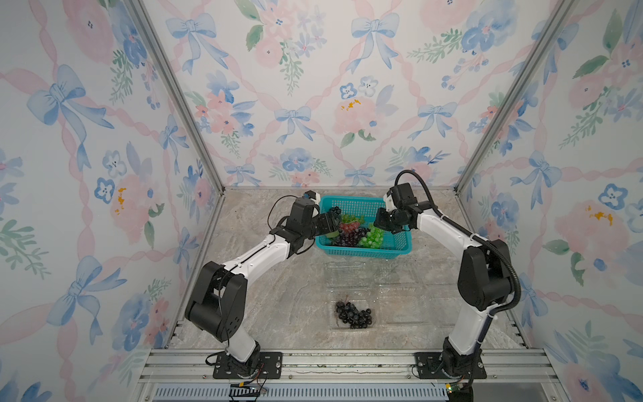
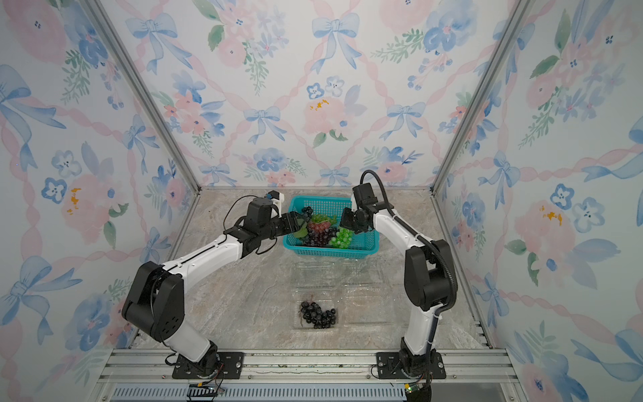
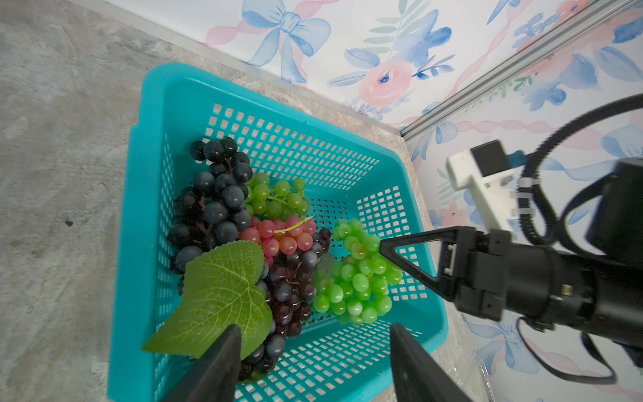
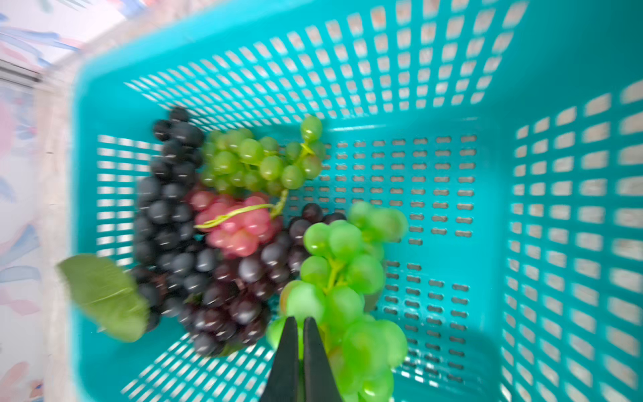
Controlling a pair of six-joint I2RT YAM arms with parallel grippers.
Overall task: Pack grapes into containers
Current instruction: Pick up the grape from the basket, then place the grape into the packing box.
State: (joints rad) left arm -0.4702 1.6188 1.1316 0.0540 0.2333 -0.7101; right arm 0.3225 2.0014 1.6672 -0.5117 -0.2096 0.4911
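Several bunches of grapes lie in a teal basket (image 1: 362,253) at the back. My right gripper (image 4: 299,320) is shut on the bright green bunch (image 4: 344,275) at its stem end; this same bunch (image 3: 351,282) hangs at the fingertip in the left wrist view. My left gripper (image 3: 315,329) stands open over the basket's left end, beside a green leaf (image 3: 219,289) and a dark bunch (image 3: 215,198), holding nothing. Near the front, a clear container (image 1: 334,327) holds one dark bunch (image 1: 353,315). An open container (image 1: 407,309) sits right of it.
A red bunch (image 3: 282,233) and a pale green bunch (image 3: 275,196) lie in the middle of the basket. The containers' open lids (image 1: 348,275) lie between the basket and the boxes. Floral walls close in the back and both sides.
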